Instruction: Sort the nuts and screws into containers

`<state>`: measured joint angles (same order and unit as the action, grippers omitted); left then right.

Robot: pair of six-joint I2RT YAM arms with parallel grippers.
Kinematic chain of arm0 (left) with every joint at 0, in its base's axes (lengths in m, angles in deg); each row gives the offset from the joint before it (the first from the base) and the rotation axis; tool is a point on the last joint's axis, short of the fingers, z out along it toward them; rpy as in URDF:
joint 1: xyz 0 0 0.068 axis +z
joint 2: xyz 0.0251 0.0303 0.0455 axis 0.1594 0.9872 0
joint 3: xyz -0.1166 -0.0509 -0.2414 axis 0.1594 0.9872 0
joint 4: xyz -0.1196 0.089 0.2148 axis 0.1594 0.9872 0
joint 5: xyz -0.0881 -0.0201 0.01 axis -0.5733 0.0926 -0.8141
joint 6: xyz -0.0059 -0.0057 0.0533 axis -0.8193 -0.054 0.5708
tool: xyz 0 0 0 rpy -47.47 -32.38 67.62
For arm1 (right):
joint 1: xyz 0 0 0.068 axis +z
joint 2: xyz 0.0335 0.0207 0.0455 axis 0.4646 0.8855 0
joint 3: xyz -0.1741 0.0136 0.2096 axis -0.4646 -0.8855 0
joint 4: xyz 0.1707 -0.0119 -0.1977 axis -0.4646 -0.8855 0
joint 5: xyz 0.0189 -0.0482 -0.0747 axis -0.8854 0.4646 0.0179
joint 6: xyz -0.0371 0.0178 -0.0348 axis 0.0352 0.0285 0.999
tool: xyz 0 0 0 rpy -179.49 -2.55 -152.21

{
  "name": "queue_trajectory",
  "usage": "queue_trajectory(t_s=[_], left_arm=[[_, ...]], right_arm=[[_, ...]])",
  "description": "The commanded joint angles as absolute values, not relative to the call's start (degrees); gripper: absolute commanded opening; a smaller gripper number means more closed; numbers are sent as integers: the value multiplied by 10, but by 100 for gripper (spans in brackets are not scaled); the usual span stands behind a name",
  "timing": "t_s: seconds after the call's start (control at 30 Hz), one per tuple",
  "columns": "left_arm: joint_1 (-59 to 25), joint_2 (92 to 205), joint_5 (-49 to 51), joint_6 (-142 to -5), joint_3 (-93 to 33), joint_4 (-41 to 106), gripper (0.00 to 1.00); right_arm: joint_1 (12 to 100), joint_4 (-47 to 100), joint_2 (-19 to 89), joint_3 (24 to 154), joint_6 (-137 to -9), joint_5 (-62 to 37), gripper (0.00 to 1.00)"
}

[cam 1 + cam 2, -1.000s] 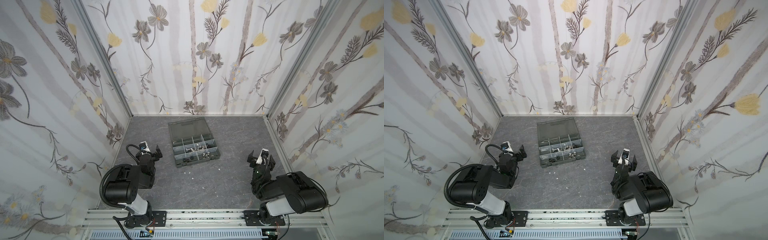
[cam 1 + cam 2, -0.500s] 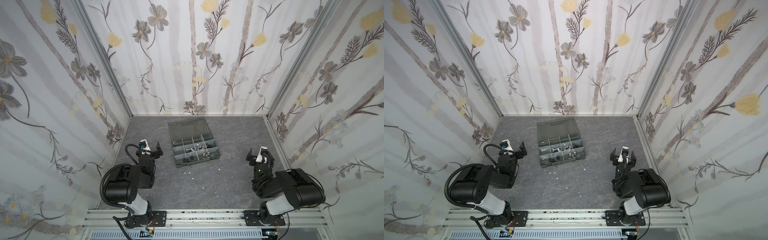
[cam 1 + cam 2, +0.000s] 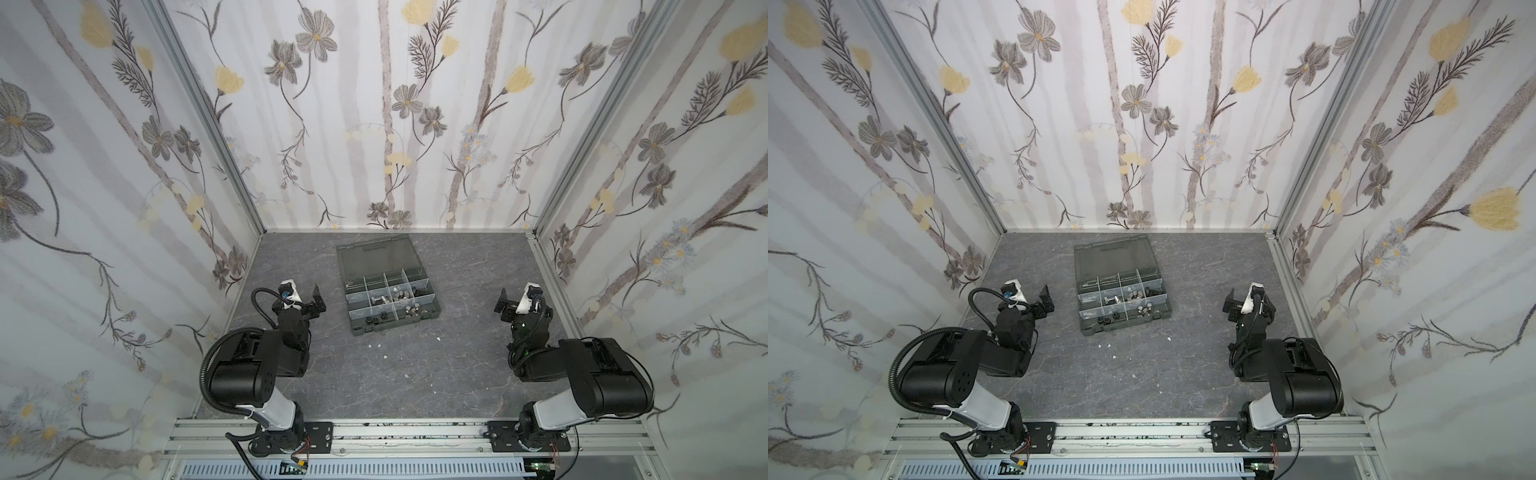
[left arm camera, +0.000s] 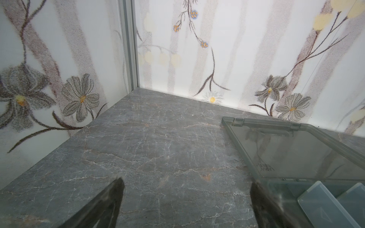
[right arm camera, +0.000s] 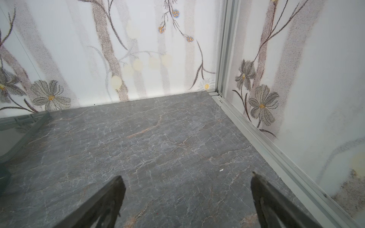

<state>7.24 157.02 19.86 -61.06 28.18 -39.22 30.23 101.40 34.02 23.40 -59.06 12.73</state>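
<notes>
Top views: show an organizer box (image 3: 395, 329) on the worktop (image 3: 457, 374), midway between the side edges and nearer the far edge.
Lid: smoky lid (image 3: 376, 259) swung open, lying flat toward the far edge.
Cells: containers (image 3: 361, 292) uncovered; silver screws (image 3: 376, 300) in a middle-row cell, silver nuts (image 3: 409, 309) in a near-row cell toward the right; black pieces (image 3: 374, 319) in the near-left cell, too small to tell as nuts or screws.
Bare worktop: no hardware visible outside the box, only white flecks (image 3: 379, 345) just off its near side.
Left arm: left gripper (image 3: 303, 297) spread wide, holding nothing, near the box's left side but apart from it; in the left wrist view one finger (image 4: 262, 201) seems close by the corner where lid meets cells.
Right arm: right gripper (image 3: 517, 301) spread wide, empty, well apart from the box, toward the right edge.
Risk, box: likely a nudge from the left finger on any sideways swing, enough to hop parts over the low dividers and mix sorted cells.
Risk, flecks: possibly taken for hardware and dropped into a cell.
Risk, picking: pea-sized pieces probably prone to slipping or flicking from such wide pads.
Risk, lid: perhaps a scrape or trapped part if shut carelessly.
</notes>
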Motion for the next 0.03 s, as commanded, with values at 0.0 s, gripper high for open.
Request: queue_trajectory(t_s=[0.0], left_arm=[[72,1571,202,-604,280,-401,100]], right_arm=[[302,1025,337,234,-592,122,99]])
